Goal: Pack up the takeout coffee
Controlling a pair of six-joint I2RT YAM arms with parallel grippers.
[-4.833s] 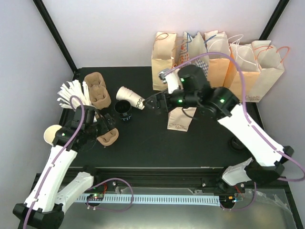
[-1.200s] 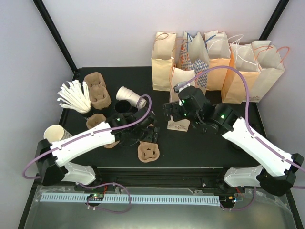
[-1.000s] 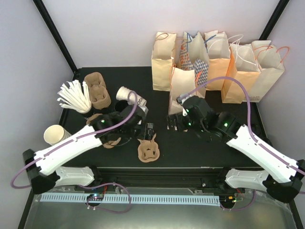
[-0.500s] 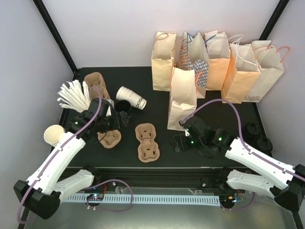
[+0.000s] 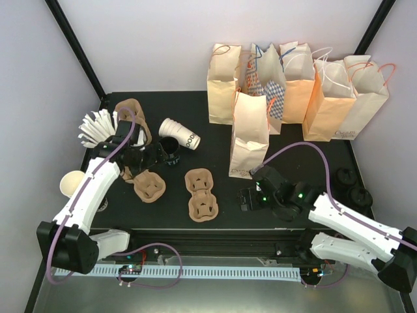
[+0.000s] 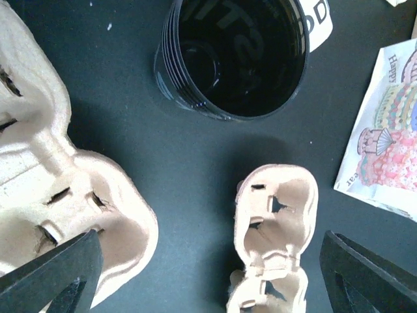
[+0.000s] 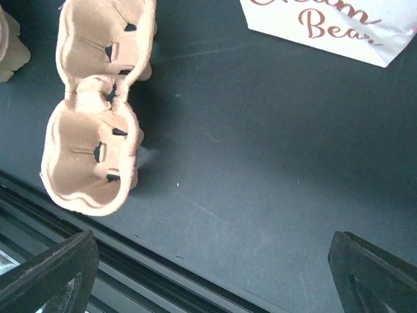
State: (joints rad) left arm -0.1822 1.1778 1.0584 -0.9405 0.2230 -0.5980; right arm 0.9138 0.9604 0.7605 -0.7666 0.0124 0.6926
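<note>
The white paper cup (image 5: 179,132) with dark lettering lies on its side at the back left, with no lid on it. Its edge shows at the top of the left wrist view (image 6: 316,26). Just in front of it stands a round black ribbed stack (image 5: 171,150), open side up, also in the left wrist view (image 6: 231,55). My left gripper (image 5: 153,156) is open and empty, just left of the black stack (image 6: 208,280). My right gripper (image 5: 246,197) is open and empty over bare table near the front edge (image 7: 208,274).
Brown pulp carriers lie at centre (image 5: 199,193), left (image 5: 148,186) and back left (image 5: 132,120); the centre one shows in the right wrist view (image 7: 98,111). A lettered white bag (image 5: 249,134) stands mid-table, several bags (image 5: 293,85) behind it. White sticks (image 5: 98,127) and a cream cup (image 5: 70,184) are at left.
My left arm has swung back from the table's middle to the black stack at back left. My right arm has drawn back from the bag toward the near edge. The white bag now stands upright.
</note>
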